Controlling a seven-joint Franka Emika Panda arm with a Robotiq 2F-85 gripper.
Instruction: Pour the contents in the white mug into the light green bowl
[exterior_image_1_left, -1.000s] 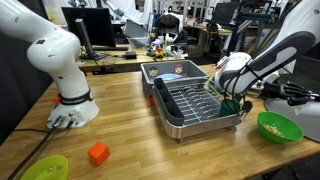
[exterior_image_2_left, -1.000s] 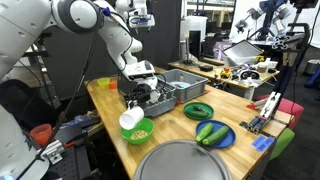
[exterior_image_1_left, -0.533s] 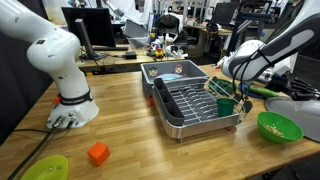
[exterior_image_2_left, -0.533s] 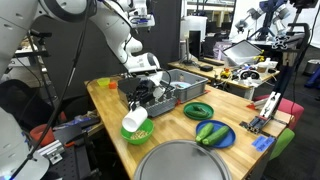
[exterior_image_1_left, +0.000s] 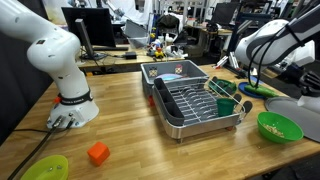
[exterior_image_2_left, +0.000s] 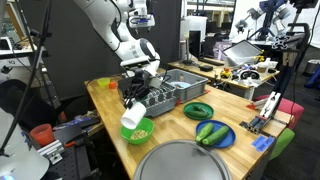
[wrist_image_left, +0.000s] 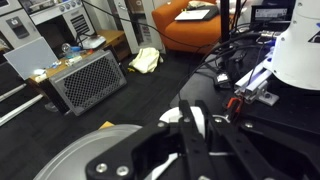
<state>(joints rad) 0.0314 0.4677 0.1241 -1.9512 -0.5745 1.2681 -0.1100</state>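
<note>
Dark gripper (wrist_image_left: 192, 138) looks clamped on the small white cylindrical mug (exterior_image_2_left: 131, 117), lower left of frame. The mug's long axis is tilted, mouth down toward the bright green round plastic bowl (exterior_image_2_left: 147, 133) directly beneath, just off its rim. Pale tan crumbly bits (exterior_image_1_left: 274, 124) lie in the bowl. Pour looks about done, so the next move is probably tipping the mug back upright.

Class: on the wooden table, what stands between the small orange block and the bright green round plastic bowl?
In an exterior view, a grey metal tray holding a silver wire rack stands between block and bowl.
</note>
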